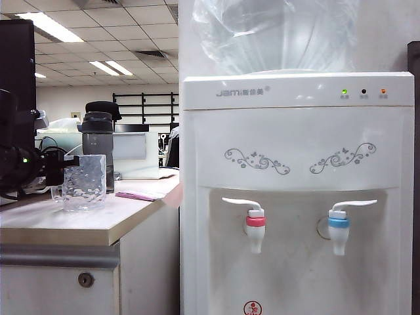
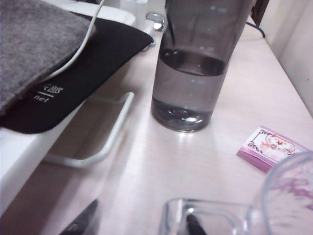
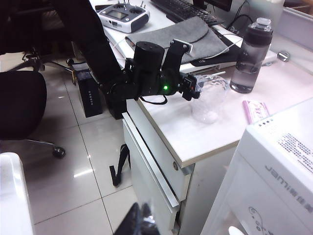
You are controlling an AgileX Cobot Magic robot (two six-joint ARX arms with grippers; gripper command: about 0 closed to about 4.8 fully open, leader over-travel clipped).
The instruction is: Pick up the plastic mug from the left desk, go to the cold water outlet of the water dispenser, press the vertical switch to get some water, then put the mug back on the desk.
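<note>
Room: open office, ceiling lights on, shelving far back; the left desk (image 1: 79, 226) with its pale top sits left of the water dispenser (image 1: 295, 197).
Left gripper (image 1: 58, 169): reaches in level over the desk from the left edge of the exterior view, its jaws parted, the tips right at the plastic mug (image 1: 84, 182). I can't tell whether they touch it yet.
Mug: upright on the desk, near its front edge, just in front of the grey bottle (image 1: 98, 147); a pink card (image 1: 139, 194) lies to its right.
Advice: I'd keep the mug's handle centred between the jaws before closing, squeeze gently on that thin clear handle, and lift straight up, clear of the bottle.
Cold water outlet (image 1: 338, 226): blue-collared tap, well to the right, untouched.
Right gripper (image 3: 142, 223): held low off the desk beside the drawers; only a dark blurred tip shows, but its jaws are shut.
</note>
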